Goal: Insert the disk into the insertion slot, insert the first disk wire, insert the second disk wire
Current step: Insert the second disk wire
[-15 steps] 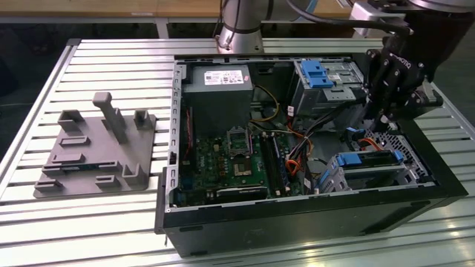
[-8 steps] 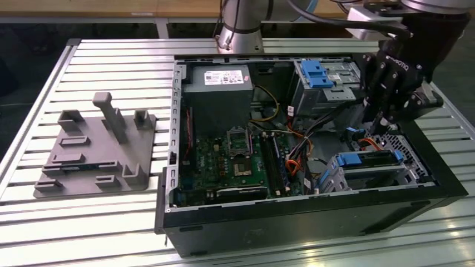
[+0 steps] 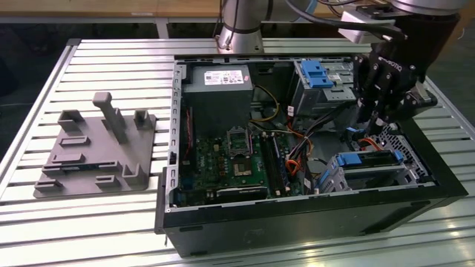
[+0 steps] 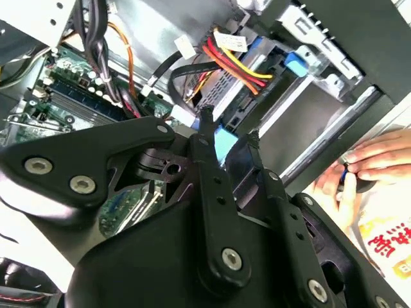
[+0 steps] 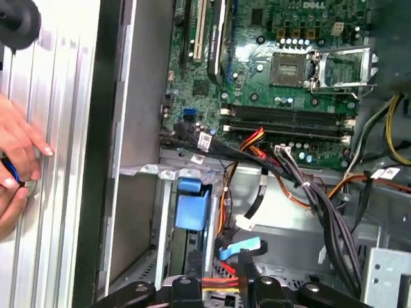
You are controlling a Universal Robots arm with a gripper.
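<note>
Exterior view first: open PC case (image 3: 297, 222) on the slatted worktop (image 3: 111, 222), with a grey fixture plate (image 3: 97, 156) lying beside it on the exterior view's left. The hand (image 3: 377, 121) reaches down into the case on the exterior view's right, just above the insertion slot (image 3: 406, 151). The disk (image 3: 369, 161) is already sitting inside that slot, its blue carrier end facing the motherboard (image 3: 237, 161).

Second wrist view: the hand (image 4: 229, 136) is part open over a small blue plug (image 4: 226, 146), one black finger on each side of it. Red, yellow and black wires (image 4: 234, 67) run just beyond the plug. A person's fingers (image 4: 376, 154) rest outside the case wall.

First wrist view: the blue plug (image 5: 241, 247) sits right at the tip of the hand (image 5: 244, 263), near the disk's blue carrier, with the motherboard beyond.
</note>
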